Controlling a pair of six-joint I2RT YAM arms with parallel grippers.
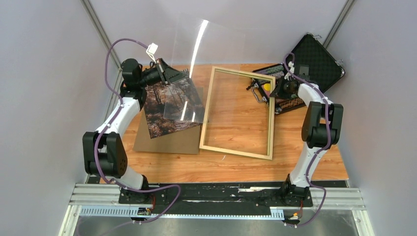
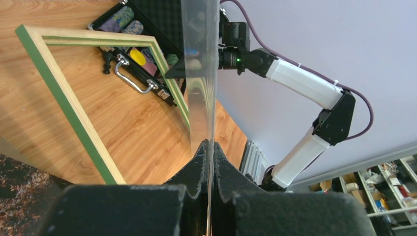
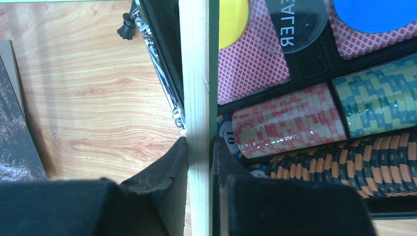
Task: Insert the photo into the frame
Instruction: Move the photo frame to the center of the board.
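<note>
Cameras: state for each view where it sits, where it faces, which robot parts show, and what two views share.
Top external: above and behind the bases, looking down on the table; left arm and right arm show.
Left wrist: on the left arm, looking along the left gripper, shut on a clear pane, toward the right arm.
Right wrist: on the right arm, looking down past the right gripper, clamped on the frame, at poker chips.
Shared: both wrist views show the frame and the poker case.
</note>
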